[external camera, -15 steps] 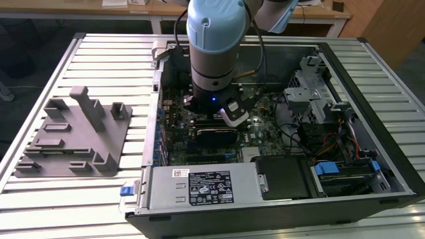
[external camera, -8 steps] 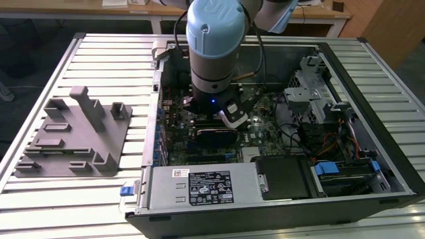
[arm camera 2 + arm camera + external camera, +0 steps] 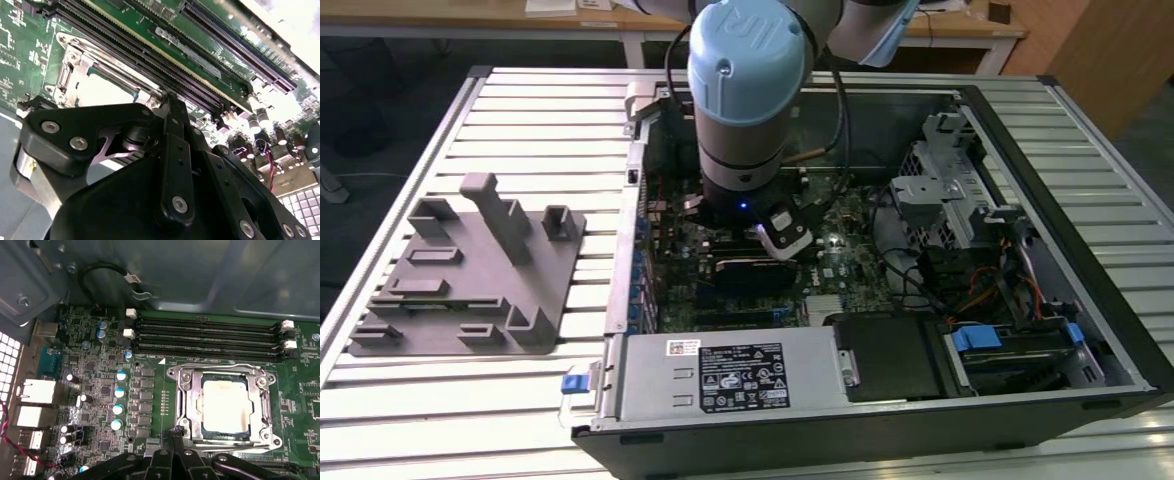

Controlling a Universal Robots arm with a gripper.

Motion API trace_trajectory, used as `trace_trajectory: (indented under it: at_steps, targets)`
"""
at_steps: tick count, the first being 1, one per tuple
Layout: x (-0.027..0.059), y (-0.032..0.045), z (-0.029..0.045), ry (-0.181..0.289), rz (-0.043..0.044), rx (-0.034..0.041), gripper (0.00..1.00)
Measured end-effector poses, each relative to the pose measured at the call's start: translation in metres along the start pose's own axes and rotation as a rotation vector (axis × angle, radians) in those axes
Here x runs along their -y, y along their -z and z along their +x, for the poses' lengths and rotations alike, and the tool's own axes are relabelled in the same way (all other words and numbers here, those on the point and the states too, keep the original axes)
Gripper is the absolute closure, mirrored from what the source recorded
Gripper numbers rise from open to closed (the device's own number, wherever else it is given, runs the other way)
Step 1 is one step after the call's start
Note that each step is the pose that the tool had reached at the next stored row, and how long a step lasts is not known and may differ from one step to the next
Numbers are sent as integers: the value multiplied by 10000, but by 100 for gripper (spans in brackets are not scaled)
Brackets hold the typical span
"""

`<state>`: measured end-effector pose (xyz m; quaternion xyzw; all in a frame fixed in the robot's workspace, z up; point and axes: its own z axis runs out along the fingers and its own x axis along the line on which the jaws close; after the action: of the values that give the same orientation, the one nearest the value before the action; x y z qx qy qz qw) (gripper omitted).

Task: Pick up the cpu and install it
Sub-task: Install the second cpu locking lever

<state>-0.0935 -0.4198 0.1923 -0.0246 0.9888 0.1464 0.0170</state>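
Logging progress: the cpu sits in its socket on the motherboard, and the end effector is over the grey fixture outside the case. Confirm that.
One thing is wrong: the end effector is inside the case, at the socket's edge beside the cpu, not over the grey fixture. The first wrist view shows it. The cpu does lie in the socket.

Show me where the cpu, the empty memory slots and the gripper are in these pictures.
cpu [image 3: 225, 406]: first wrist view, middle of its pale metal top, inside the socket frame.
memory slots [image 3: 205, 337]: first wrist view, middle of the black rows.
gripper [image 3: 172, 436]: first wrist view, at its fingertips.
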Motion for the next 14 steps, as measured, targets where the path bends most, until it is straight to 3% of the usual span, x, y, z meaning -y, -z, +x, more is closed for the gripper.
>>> trace_trajectory:
  at_steps: [3,14]
  targets:
    - [2,-8,1,-3,-79,5,89]
    - [10,-35,18,-3,-92,4,89]
